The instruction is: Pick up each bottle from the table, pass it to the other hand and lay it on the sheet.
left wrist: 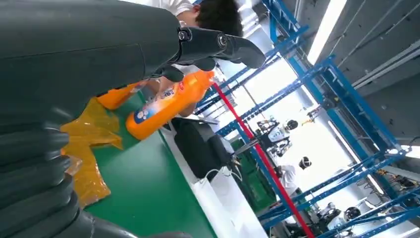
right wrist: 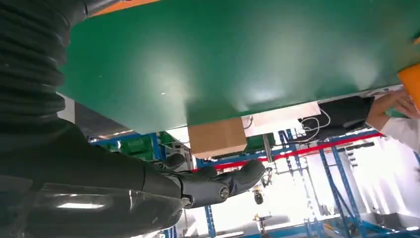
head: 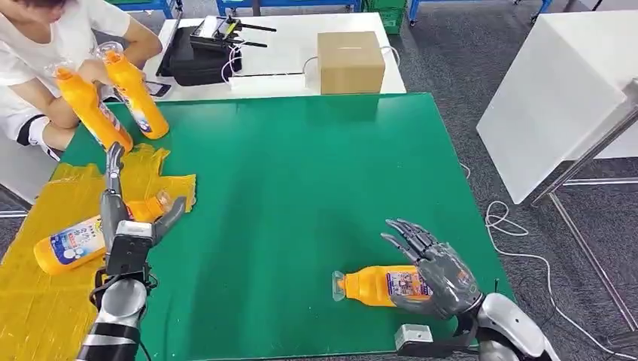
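Note:
An orange bottle (head: 372, 286) lies on its side on the green table (head: 301, 173) near the front right, cap pointing left. My right hand (head: 432, 267) rests over its base end, fingers stretched out past it and not closed round it. A second orange bottle (head: 71, 247) lies on the yellow sheet (head: 45, 308) at the left. My left hand (head: 129, 226) hovers by that bottle's neck with fingers apart, holding nothing. In the left wrist view my fingers (left wrist: 218, 44) are spread in front of an orange bottle (left wrist: 168, 101) that stands on the table.
A person at the far left sits behind two upright orange bottles (head: 94, 109) (head: 139, 94) at the table's corner. Behind the green table stand a cardboard box (head: 350, 62) and a black bag (head: 199, 60). A white table (head: 557, 90) stands to the right.

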